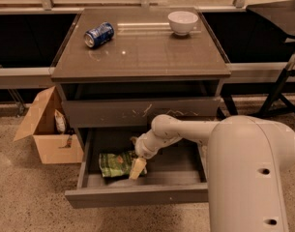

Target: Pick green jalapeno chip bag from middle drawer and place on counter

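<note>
The green jalapeno chip bag lies flat in the open middle drawer, left of centre. The end effector sits inside the drawer at the bag's right edge; it is released, not clenched. Judgement: reaching stage only. Lifting the bag and placing it on the desk remain outstanding.

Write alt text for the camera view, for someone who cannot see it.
The robot's gripper is down in the open middle drawer, at the right edge of the green jalapeno chip bag lying there. On the counter above are a blue soda can on its side and a white bowl.
</note>
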You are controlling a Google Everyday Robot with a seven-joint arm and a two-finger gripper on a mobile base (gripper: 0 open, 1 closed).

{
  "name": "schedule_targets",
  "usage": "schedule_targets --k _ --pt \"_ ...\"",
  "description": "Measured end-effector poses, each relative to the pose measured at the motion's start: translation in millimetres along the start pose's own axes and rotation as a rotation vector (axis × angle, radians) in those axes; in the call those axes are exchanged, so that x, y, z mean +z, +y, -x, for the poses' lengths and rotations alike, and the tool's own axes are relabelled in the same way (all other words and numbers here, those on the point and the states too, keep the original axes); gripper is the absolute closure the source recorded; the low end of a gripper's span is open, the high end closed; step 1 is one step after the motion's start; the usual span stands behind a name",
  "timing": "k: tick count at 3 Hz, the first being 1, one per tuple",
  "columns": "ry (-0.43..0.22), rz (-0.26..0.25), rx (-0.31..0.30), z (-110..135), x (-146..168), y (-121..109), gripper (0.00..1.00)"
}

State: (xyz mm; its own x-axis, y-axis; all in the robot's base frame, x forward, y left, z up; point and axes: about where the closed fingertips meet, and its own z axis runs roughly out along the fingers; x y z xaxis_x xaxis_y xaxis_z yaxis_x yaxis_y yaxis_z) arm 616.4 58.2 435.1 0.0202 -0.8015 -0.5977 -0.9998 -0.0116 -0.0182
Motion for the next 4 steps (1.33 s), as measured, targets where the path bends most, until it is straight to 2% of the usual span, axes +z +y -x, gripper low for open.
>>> schedule_targets --k 1,2,3,4 --pt "0.000 0.000 0.000 0.0 0.3 0.1 0.00" --pt "-0.024 -0.011 -0.025 1.1 13.1 -5.6 0.00" --pt "0.006 -0.024 -0.053 2.3 30.2 -12.4 0.00" --pt "0.043 -0.015 -0.074 5.2 52.3 -17.5 0.00"
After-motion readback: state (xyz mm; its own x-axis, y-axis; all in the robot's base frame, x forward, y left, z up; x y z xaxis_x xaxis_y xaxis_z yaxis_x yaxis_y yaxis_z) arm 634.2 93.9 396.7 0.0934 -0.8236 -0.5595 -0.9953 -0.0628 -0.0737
